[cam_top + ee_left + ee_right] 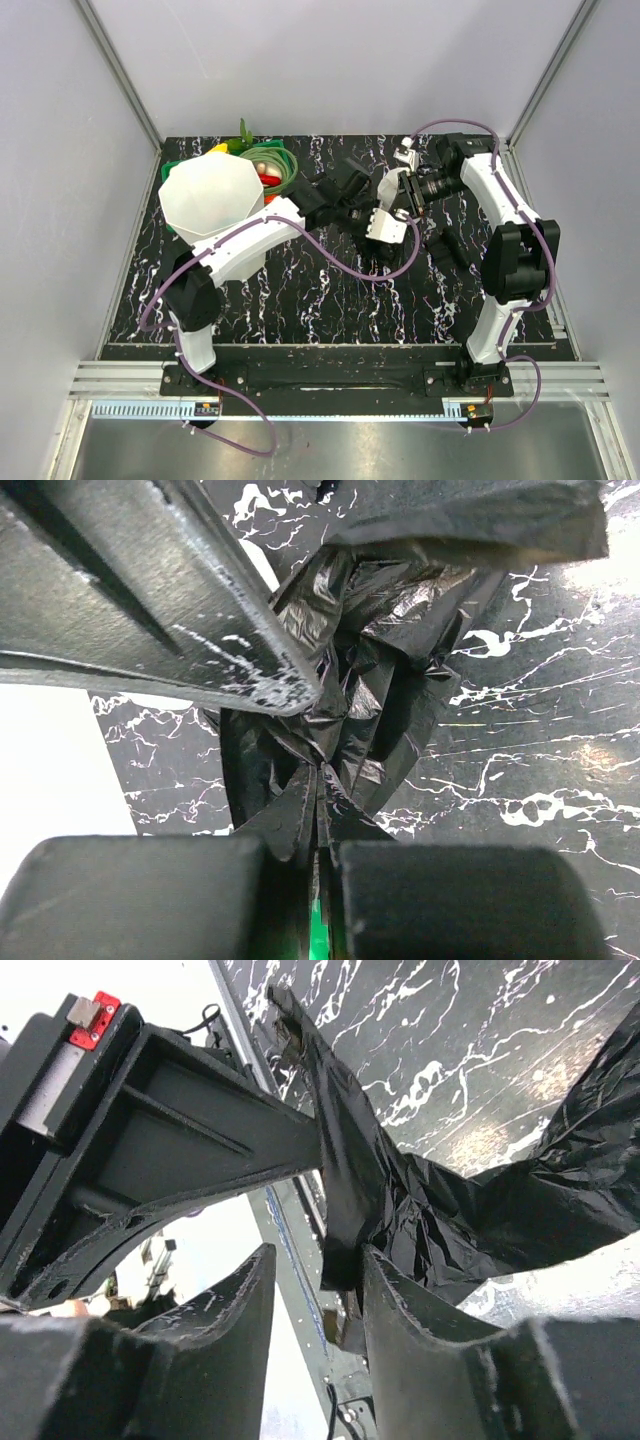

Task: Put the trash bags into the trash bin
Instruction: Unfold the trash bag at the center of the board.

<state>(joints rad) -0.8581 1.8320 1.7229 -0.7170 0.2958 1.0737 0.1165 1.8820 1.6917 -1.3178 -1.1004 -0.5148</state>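
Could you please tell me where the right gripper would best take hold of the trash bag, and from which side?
Probably the loose crumpled folds of the trash bag, away from the gathered end that the left gripper pinches. The film ridges up there, so the open right gripper could come from the side opposite the left one and close across a ridge.

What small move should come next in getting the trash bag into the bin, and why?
Probably the right gripper should close on the film: its jaws stand apart with film running loose between them, while the left gripper is shut on the trash bag. That would give the bag a second hold before it goes to the trash bin.
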